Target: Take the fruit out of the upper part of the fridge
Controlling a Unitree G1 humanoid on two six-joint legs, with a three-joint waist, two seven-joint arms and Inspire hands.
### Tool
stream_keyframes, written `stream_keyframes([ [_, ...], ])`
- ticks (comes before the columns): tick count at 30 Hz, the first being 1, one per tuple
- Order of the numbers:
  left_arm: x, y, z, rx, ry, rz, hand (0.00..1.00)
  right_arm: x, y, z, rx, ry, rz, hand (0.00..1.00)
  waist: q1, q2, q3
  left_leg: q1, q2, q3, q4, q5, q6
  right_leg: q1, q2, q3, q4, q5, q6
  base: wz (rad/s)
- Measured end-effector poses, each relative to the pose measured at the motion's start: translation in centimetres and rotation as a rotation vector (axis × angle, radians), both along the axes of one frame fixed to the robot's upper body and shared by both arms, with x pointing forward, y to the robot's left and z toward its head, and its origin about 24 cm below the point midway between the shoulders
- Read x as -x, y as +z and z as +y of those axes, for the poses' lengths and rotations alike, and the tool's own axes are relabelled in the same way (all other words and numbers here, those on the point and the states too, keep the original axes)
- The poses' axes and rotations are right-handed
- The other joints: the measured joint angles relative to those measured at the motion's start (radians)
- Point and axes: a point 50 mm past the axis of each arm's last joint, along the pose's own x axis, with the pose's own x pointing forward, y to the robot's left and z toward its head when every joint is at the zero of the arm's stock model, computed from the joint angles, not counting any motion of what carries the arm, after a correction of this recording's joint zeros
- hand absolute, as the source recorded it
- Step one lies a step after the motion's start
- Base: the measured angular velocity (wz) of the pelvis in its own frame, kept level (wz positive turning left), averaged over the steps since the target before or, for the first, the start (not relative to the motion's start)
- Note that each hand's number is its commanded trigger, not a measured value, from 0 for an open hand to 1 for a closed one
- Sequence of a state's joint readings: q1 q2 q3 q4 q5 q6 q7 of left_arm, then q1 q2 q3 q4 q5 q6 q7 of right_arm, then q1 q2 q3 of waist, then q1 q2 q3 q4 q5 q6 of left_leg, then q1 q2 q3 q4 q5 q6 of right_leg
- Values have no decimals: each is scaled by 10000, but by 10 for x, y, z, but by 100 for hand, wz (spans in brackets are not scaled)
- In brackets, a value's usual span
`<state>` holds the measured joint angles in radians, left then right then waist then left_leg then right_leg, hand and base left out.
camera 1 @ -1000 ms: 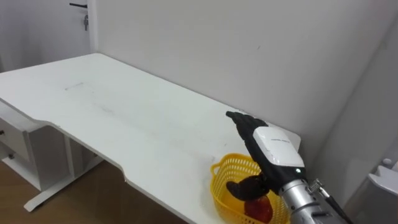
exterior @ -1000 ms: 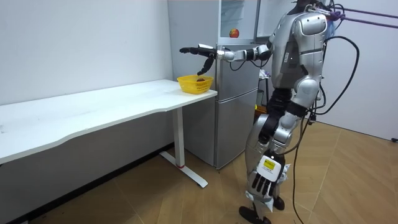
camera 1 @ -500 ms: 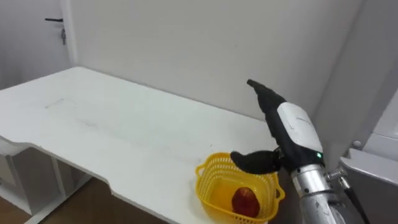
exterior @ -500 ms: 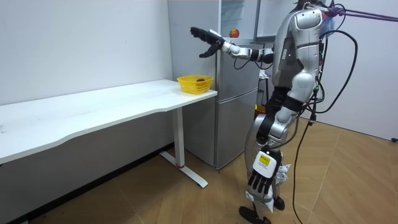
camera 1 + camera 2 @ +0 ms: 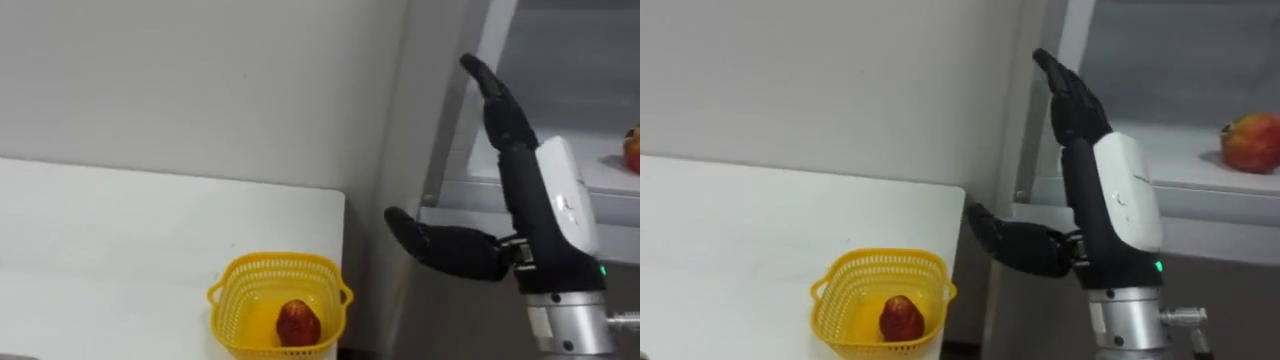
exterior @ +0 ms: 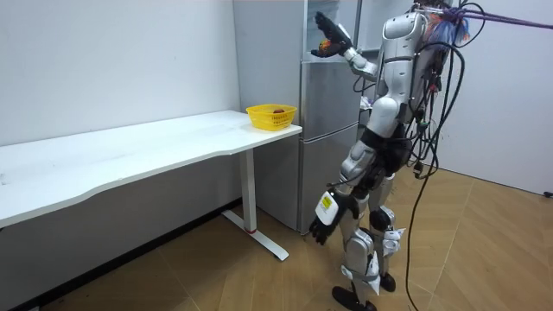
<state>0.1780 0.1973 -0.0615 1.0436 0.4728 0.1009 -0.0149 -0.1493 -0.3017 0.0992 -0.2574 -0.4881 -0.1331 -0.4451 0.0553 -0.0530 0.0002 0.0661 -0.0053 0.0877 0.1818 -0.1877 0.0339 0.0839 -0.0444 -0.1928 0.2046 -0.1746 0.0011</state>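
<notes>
**Q:** Where is the task's thing?
**A:** Red fruit [image 5: 1250, 142] on the upper fridge shelf [image 5: 1160, 160], toward its right edge. A second fruit [image 5: 900, 318] lies in the yellow basket [image 5: 880, 258] at the counter's [image 5: 740, 230] right edge

**Q:** And the hands?
**A:** Right hand [image 5: 1120, 200] raised before the shelf, wide open and holding nothing, well left of the shelf fruit. Left hand [image 6: 321, 226] hangs beside the thigh; its state cannot be told

**Q:** How is the reach best done?
**A:** Probably by carrying the hand rightward above the shelf, keeping it wide until it flanks the fruit, then closing round the middle. A nudged fruit may roll
</notes>
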Motion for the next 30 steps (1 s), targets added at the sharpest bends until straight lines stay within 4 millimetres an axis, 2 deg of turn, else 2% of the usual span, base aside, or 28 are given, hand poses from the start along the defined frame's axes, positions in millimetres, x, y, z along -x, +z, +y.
stream_keyframes([
  [5, -4, 0, 0, -90, -69, -128, 0, 9, 0, -7, -245, -295, -185, 0, -498, 0, -11, 104, 99, 309, 1, -49, -42, -44, 112, 316, 24, 41, -37, -20],
  [13, -4, -1, -6, -6, -325, -192, 0, 19, 10, -30, -474, -1655, -1257, 0, -874, 6, -80, 100, 87, 421, 60, -62, -66, -145, 146, 373, -3, 52, -56, -4],
  [16, -3, -1, -6, 8, -349, -189, 0, 23, 12, -38, -603, -2137, -1610, 0, -943, 25, -94, 126, 75, 436, 58, -65, -69, -142, 151, 379, -8, 52, -55, 0],
  [22, -3, -1, -6, -20, -304, -244, 0, 26, 12, -49, -735, -2716, -1803, 0, -1031, 81, -73, 79, 77, 416, 59, -68, -75, -120, 156, 369, -6, 49, -57, 0],
  [26, 5, -1, -3, -65, -130, -117, 0, 27, 14, -68, -666, -3630, -1986, 0, -1009, -89, -5, 100, 65, 397, 59, -67, -77, -138, 134, 282, -9, 2, -60, 3],
  [30, 14, -1, 0, -50, -90, 115, 0, 24, 14, -81, -1253, -3746, -1841, 0, -969, -323, 14, 67, 63, 364, 56, -67, -85, -141, 141, 253, -23, -35, -61, 4],
])
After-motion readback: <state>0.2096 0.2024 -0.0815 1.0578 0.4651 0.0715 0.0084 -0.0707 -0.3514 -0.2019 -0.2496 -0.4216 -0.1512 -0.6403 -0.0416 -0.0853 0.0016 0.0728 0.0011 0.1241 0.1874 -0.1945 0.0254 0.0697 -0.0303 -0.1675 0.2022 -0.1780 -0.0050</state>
